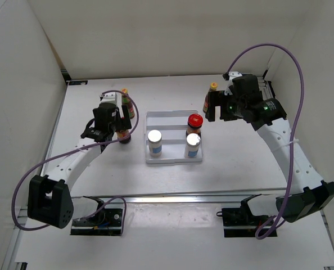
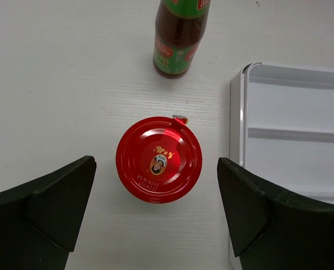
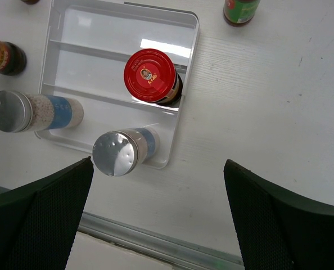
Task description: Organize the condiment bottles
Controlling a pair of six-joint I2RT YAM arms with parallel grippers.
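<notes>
A dark jar with a red lid (image 2: 159,159) stands on the table left of the white ridged tray (image 1: 170,116). My left gripper (image 2: 156,164) hovers open straight above it, one finger on each side, touching nothing. A slim red-sauce bottle (image 2: 180,39) with a green label stands just beyond. In the tray stand a second red-lidded jar (image 3: 150,76) and two silver-topped shakers (image 3: 117,152) (image 3: 12,111). My right gripper (image 3: 158,166) hangs open and empty over the table right of the tray. Another slim bottle (image 1: 212,95) stands close by it.
White walls close in the table at the back and on both sides. A metal rail (image 1: 172,198) runs along the near edge between the arm bases. Purple cables (image 1: 268,53) loop above both arms.
</notes>
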